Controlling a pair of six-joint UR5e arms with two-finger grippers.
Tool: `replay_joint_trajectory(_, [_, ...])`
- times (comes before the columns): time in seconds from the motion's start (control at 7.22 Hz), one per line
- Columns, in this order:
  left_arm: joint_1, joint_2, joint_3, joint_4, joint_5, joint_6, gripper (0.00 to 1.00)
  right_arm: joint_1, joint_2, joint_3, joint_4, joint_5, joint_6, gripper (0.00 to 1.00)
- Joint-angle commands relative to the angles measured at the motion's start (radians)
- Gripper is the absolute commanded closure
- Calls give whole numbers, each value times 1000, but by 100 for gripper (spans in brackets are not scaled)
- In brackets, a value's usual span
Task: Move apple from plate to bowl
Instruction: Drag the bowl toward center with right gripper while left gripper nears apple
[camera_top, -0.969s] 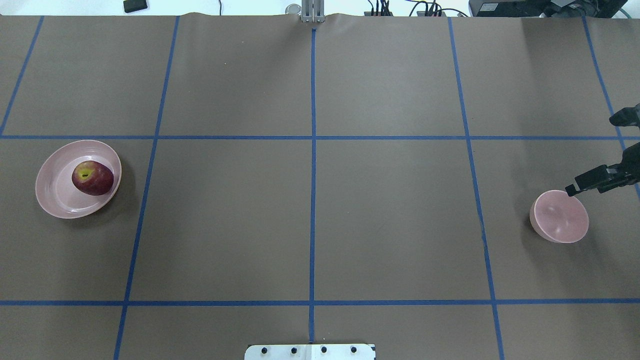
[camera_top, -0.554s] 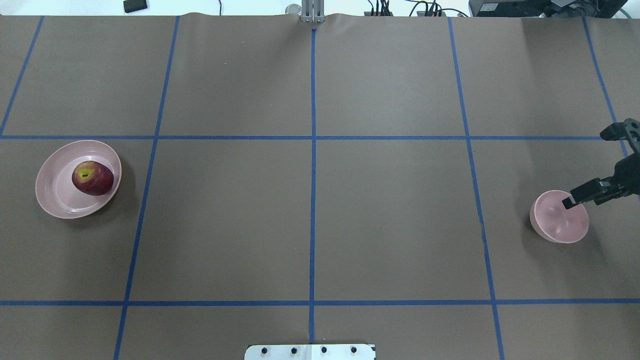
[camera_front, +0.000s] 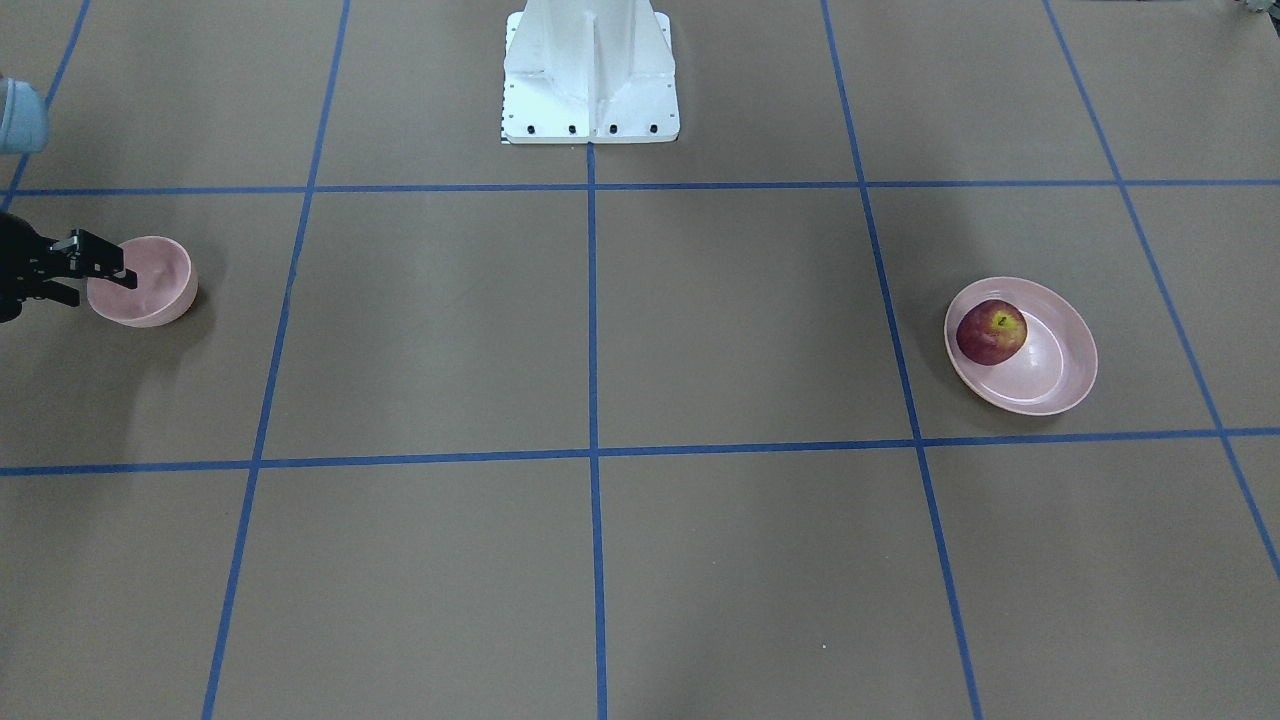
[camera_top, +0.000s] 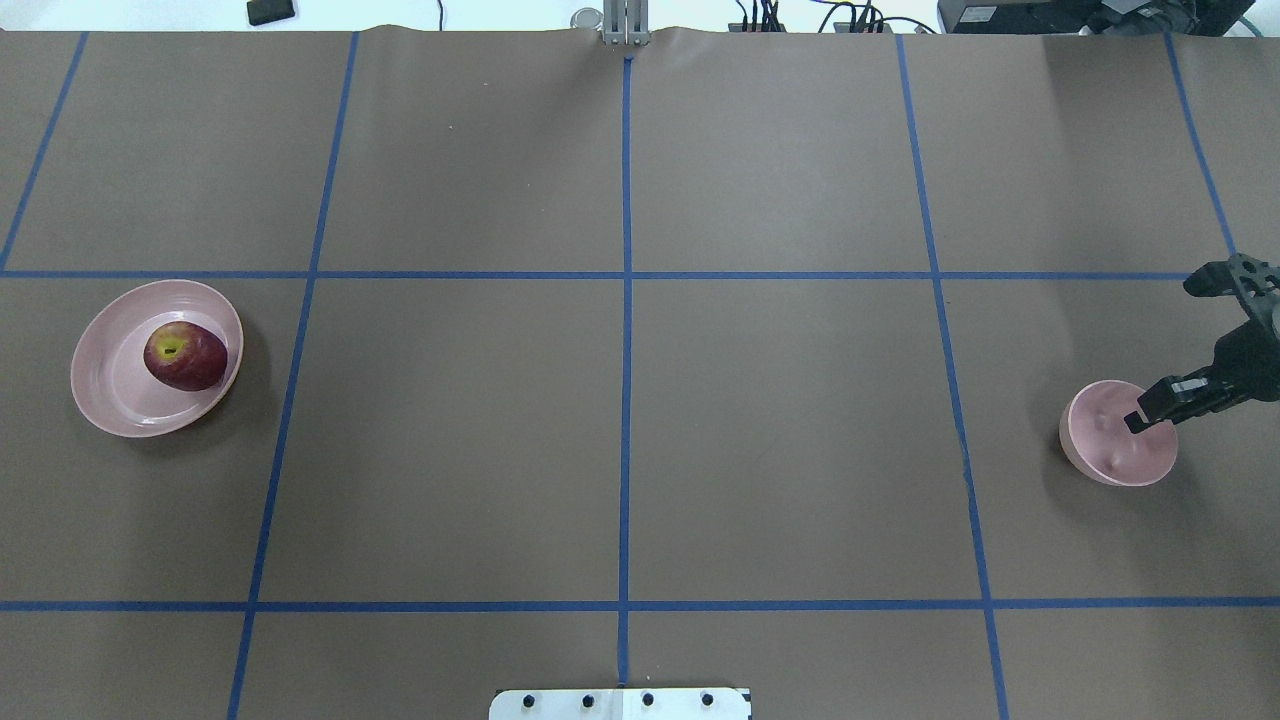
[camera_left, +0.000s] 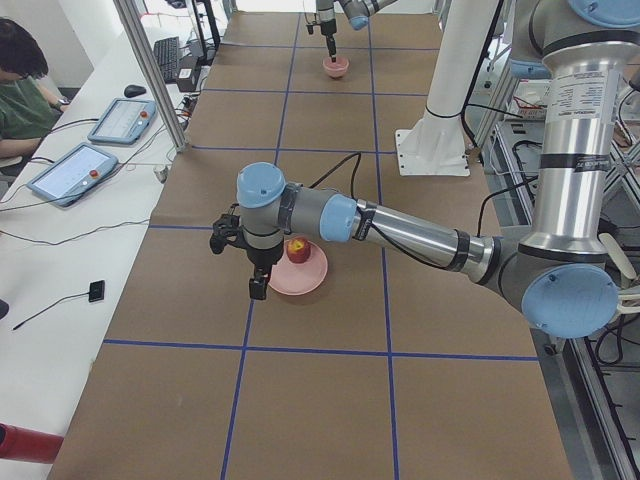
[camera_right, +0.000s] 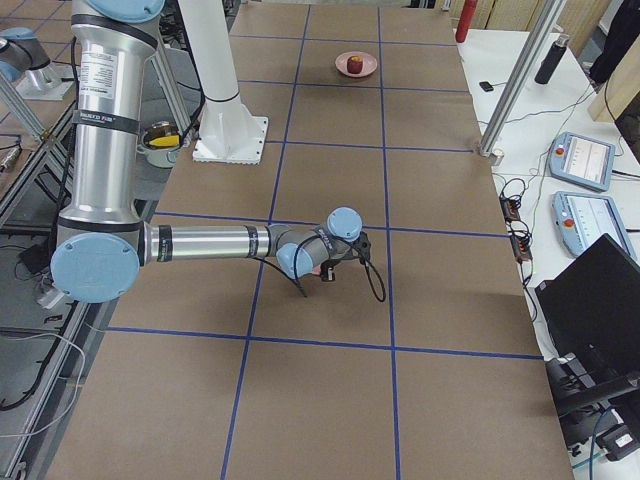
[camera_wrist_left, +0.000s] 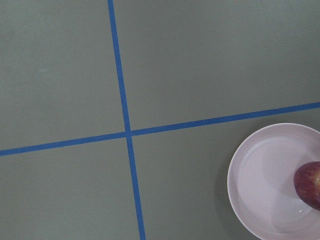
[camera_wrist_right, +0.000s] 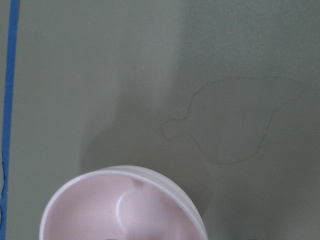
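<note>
The dark-red apple (camera_top: 185, 357) lies in the wide pink plate (camera_top: 112, 388) at the table's left; both also show in the front-facing view, apple (camera_front: 991, 331) on plate (camera_front: 1052, 372). The small deep pink bowl (camera_top: 1105, 452) stands empty at the far right. My right gripper (camera_top: 1162, 352) is open, its jaws wide apart, with one fingertip (camera_top: 1140, 415) over the bowl's inside and the other beyond the bowl's far side. My left gripper (camera_left: 250, 262) hangs beside the plate and shows only in the exterior left view, so I cannot tell if it is open or shut.
The robot's white base (camera_front: 590, 75) stands at the middle near edge. Blue tape lines grid the brown table. Operators' tablets (camera_left: 75, 170) lie on the white bench beyond the far edge.
My right gripper has come further into view and turned, and its nearer fingertip has moved from the bowl's edge to over its inside. Apple, plate and bowl have not moved.
</note>
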Motion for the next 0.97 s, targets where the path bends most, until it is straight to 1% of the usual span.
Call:
replay_joint_trajectory(0.0, [0, 0, -2, 0, -3, -2, 1, 0, -4, 7, 0, 4, -1, 100])
replay_joint_trajectory(0.14, [8, -2, -2, 0, -39, -61, 1, 1, 4, 19, 0, 10, 12, 100])
replay_joint_trajectory(0.28, [44, 0, -2, -47, -44, -131, 1, 3, 7, 47, -1, 18, 18, 100])
replay_joint_trajectory(0.42, [90, 2, 2, -95, -43, -200, 1, 15, 18, 76, -4, 22, 65, 100])
replay_joint_trajectory(0.55, [147, -2, 4, -107, -34, -275, 1, 33, 50, 91, -9, 79, 134, 100])
replay_joint_trajectory(0.83, [224, -35, 1, -107, -30, -395, 1, 56, 119, 91, -17, 88, 217, 100])
